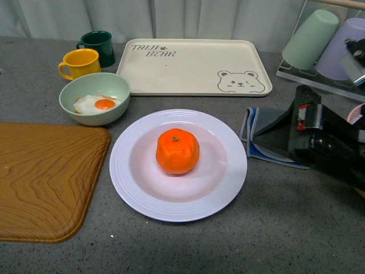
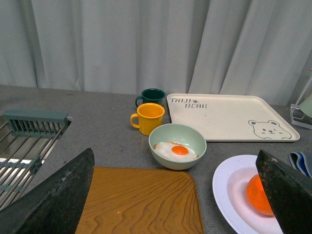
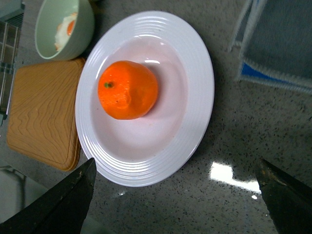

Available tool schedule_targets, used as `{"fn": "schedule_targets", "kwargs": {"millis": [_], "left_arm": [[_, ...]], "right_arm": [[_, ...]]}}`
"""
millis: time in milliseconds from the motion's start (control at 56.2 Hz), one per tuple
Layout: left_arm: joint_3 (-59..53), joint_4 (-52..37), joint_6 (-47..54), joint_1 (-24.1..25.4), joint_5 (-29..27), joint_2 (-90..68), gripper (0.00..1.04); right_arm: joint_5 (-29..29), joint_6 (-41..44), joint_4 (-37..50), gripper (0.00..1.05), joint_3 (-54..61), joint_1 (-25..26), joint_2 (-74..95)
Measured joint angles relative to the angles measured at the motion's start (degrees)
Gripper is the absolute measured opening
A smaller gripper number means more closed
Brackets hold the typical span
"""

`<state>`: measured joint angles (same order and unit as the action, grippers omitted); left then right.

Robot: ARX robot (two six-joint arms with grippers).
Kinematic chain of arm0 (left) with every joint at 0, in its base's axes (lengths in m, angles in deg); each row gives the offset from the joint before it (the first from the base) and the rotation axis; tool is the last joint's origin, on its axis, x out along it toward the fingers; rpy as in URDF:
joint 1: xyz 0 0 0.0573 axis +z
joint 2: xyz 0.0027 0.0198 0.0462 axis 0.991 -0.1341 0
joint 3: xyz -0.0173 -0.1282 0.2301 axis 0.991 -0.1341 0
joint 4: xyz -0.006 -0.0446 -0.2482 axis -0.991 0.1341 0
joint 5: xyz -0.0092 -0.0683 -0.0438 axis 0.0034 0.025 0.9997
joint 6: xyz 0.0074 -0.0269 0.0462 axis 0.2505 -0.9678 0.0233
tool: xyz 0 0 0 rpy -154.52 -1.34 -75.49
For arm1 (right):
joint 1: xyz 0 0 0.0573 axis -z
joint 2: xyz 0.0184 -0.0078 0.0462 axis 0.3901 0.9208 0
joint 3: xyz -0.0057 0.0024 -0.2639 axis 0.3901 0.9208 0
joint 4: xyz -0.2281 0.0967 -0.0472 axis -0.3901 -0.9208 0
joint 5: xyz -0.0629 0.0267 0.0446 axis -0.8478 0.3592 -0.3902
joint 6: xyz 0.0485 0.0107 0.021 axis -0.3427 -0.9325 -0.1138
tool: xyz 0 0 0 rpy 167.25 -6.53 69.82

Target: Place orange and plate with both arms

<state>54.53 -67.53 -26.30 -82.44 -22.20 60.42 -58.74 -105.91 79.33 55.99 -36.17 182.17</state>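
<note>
The orange (image 1: 177,150) rests in the middle of the white ridged plate (image 1: 131,171) on the grey counter. The right wrist view has the orange (image 3: 127,89) and the plate (image 3: 200,97) below and ahead of my right gripper (image 3: 173,204). That gripper is open over bare counter beside the plate's rim. From the front, the right gripper (image 1: 285,137) hangs just right of the plate. My left gripper (image 2: 170,204) is open short of the wooden board (image 2: 141,200), facing it. One of its fingers (image 2: 287,195) partly hides the orange (image 2: 256,195). The left arm is outside the front view.
A wooden board (image 1: 45,177) lies left of the plate. Behind it are a pale green bowl (image 1: 94,98) with a fried egg, a yellow mug (image 1: 80,63) and a dark green mug (image 1: 98,45). A cream bear tray (image 1: 194,65), a folded cloth (image 1: 256,128) and a cup rack (image 1: 319,45) fill the back right.
</note>
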Motion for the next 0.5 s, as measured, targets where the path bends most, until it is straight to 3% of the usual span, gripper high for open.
{"fn": "schedule_targets", "kwargs": {"millis": [196, 498], "left_arm": [[0.0, 0.0, 0.0, 0.0, 0.0, 0.0, 0.98], [0.0, 0.0, 0.0, 0.0, 0.0, 0.0, 0.98]], "right_arm": [[4.9, -3.6, -3.1, 0.95, -7.3, 1.3, 10.4], [7.0, -7.5, -4.3, 0.95, -14.2, -0.2, 19.9]]}}
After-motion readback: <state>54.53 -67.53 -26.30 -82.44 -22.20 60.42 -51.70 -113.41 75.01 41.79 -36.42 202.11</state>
